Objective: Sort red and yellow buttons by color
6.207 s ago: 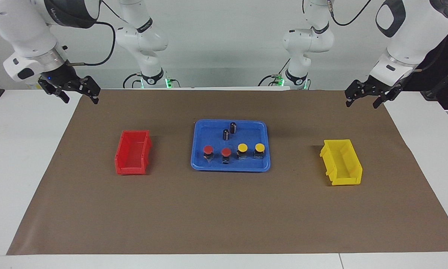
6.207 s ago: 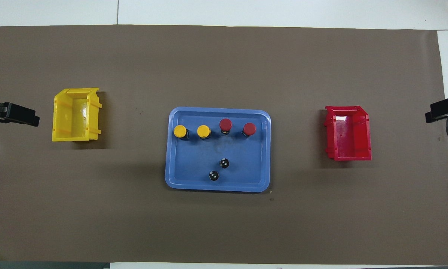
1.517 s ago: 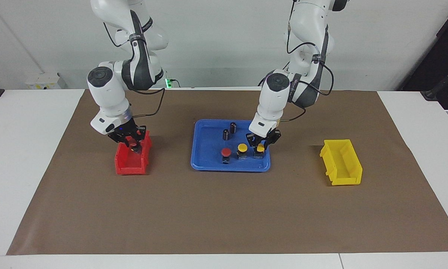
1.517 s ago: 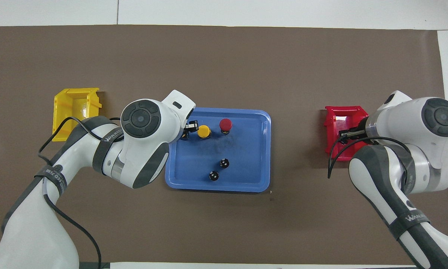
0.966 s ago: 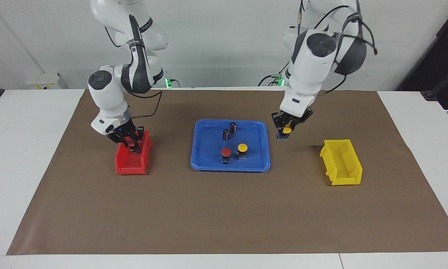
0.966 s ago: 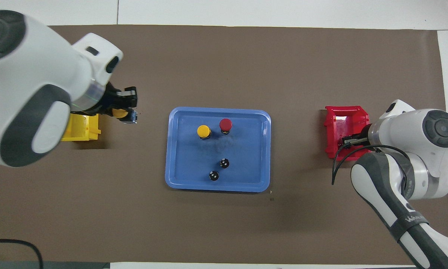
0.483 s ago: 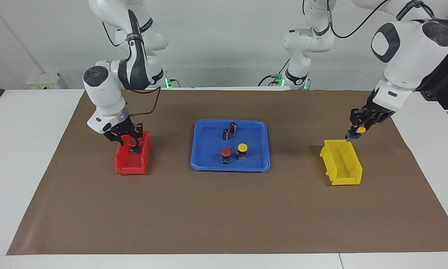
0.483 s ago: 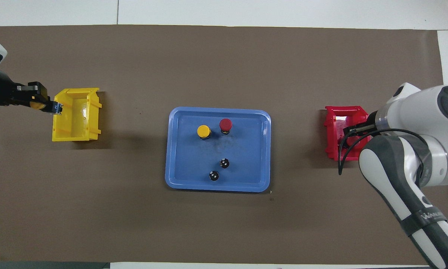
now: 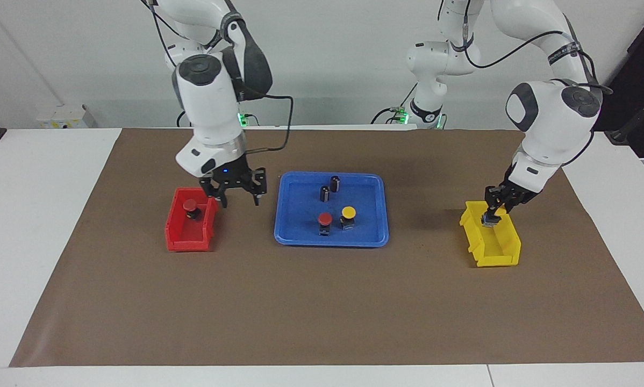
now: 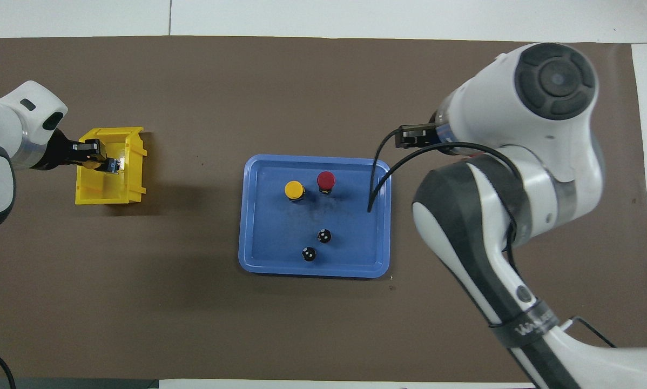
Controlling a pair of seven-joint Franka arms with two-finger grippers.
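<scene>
Buttons: one red button [image 9: 191,207] lies in the red bin [image 9: 178,239], which the right arm hides from overhead; red [image 9: 325,219] and yellow [image 9: 348,213] ones stand on the blue tray [image 9: 300,236]. Left gripper [image 9: 492,213], clamped on a mostly hidden yellow button [image 10: 94,160], is still above the yellow bin [image 9: 502,258]. Right gripper [image 9: 238,196], spread, has left the red bin.

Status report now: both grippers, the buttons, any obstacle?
Left gripper shut on yellow button, over yellow bin. Right gripper open, empty, between red bin and blue tray. No obstacle seen.
</scene>
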